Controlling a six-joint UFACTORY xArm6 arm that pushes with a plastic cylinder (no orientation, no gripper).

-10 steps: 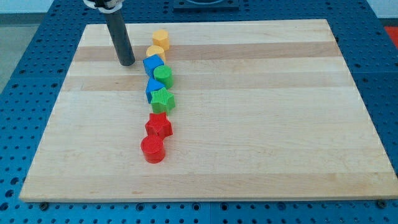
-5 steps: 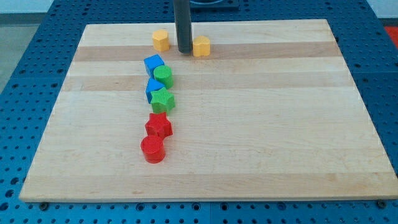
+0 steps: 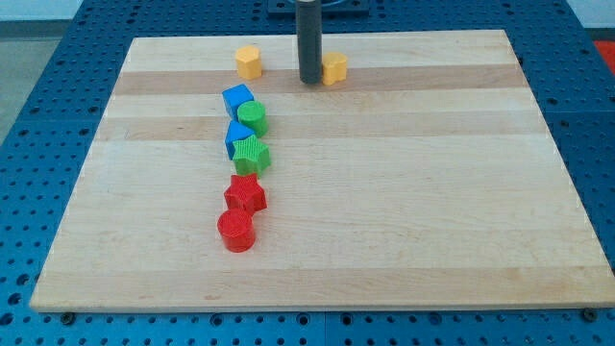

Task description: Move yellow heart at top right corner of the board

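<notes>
Pushing from the view's left, my tip (image 3: pixel 309 81) sits right against the left side of the yellow heart (image 3: pixel 334 69), which puts the rod behind the block on the side away from its goal, the board's top right corner. There are no jaws to spread or press together here; the end effector is a bare dark rod standing upright on the board (image 3: pixel 404 231), and it pinches nothing, only leans its side on the heart. The heart lies near the board's top edge, roughly mid-width, with a long stretch of wood between it and the corner, so I judge the task well short of done. The other yellow block (image 3: pixel 249 62) sits apart at the view's left of the rod, out of the path. The remaining blocks stand in a line lower down: a blue block (image 3: pixel 235 99) touching a green one (image 3: pixel 253 118), a second blue block (image 3: pixel 234 137) touching a green star (image 3: pixel 251 154), then a red star (image 3: pixel 245 194) and a red cylinder (image 3: pixel 235 231). That line is well clear of the top edge, so a rightward push should disturb none of them.
</notes>
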